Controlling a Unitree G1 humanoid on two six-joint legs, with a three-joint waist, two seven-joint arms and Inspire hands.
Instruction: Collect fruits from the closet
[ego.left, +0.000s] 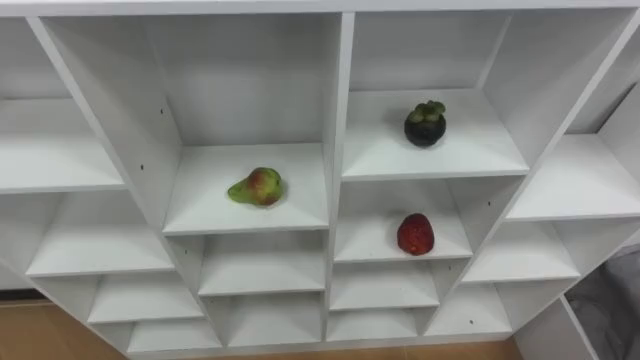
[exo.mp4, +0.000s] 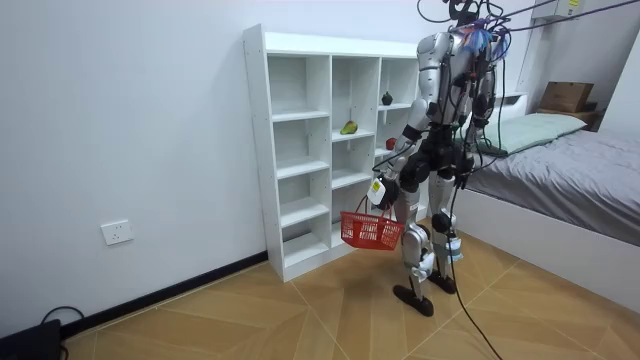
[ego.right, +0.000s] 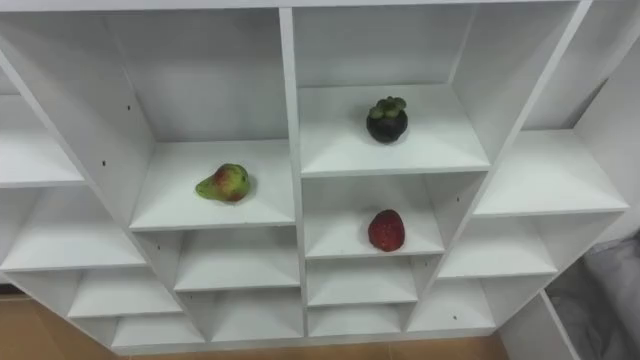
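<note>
The white closet (ego.left: 338, 120) is a grid of open shelves right in front of me. A green-red pear (ego.left: 257, 187) lies on a middle-left shelf. A dark mangosteen (ego.left: 425, 124) with a green cap sits one shelf up and to the right. Under it, a red fruit (ego.left: 415, 234) rests on the shelf below. In the room view I stand upright facing the closet. My left hand (exo.mp4: 378, 190) hangs low, its fingers curled round the handle of a red basket (exo.mp4: 372, 230). My right arm hangs at my other side, and its hand is too small to read.
A bed (exo.mp4: 570, 170) with a grey cover stands close behind me on the room view's right, with a cardboard box (exo.mp4: 566, 95) beyond it. The floor is wood, and a wall socket (exo.mp4: 117, 232) sits low on the white wall to the closet's left.
</note>
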